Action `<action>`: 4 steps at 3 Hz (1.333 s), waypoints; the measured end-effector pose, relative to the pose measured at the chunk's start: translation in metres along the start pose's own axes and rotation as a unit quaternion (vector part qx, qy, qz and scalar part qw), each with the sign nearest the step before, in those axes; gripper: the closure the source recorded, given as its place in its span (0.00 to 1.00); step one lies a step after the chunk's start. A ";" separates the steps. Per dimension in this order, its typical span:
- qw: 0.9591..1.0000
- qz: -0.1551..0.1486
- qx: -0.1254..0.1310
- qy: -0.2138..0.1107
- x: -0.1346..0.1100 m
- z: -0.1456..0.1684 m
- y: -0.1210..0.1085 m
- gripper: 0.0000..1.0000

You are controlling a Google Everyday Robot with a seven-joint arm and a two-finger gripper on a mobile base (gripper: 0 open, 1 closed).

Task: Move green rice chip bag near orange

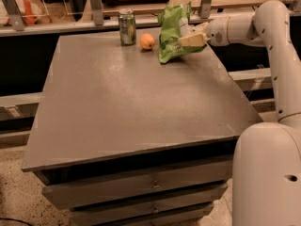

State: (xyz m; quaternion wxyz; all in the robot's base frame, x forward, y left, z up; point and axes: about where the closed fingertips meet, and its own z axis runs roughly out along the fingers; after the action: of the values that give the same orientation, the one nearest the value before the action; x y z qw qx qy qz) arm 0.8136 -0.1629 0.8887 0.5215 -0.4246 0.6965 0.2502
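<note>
The green rice chip bag [173, 32] stands crumpled at the far right of the grey table [136, 98], just right of the orange [147, 41]. My gripper [188, 36] reaches in from the right on a white arm and is opening at the bag's right side, its cream fingers [192, 40] against the foil. The bag's lower edge rests on or just above the tabletop. A small gap separates the bag from the orange.
A green-and-silver drink can [127, 27] stands left of the orange at the table's far edge. A railing with metal posts [96, 6] runs behind the table. My white base [265, 173] sits at the lower right. Drawers [141, 187] are under the tabletop.
</note>
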 end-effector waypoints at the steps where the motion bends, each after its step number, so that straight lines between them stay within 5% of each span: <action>1: 1.000 0.003 -0.001 0.009 0.001 -0.003 0.000 0.36; 2: 1.000 0.005 0.002 0.012 -0.001 -0.006 -0.002 0.13; 3: 1.000 0.006 0.005 0.013 -0.003 -0.009 -0.003 0.00; 4: 1.000 0.007 0.010 0.017 -0.004 -0.015 -0.004 0.00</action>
State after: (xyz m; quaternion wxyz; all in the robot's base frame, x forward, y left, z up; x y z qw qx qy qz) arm 0.8101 -0.1755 0.8977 0.5122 -0.4183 0.7107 0.2401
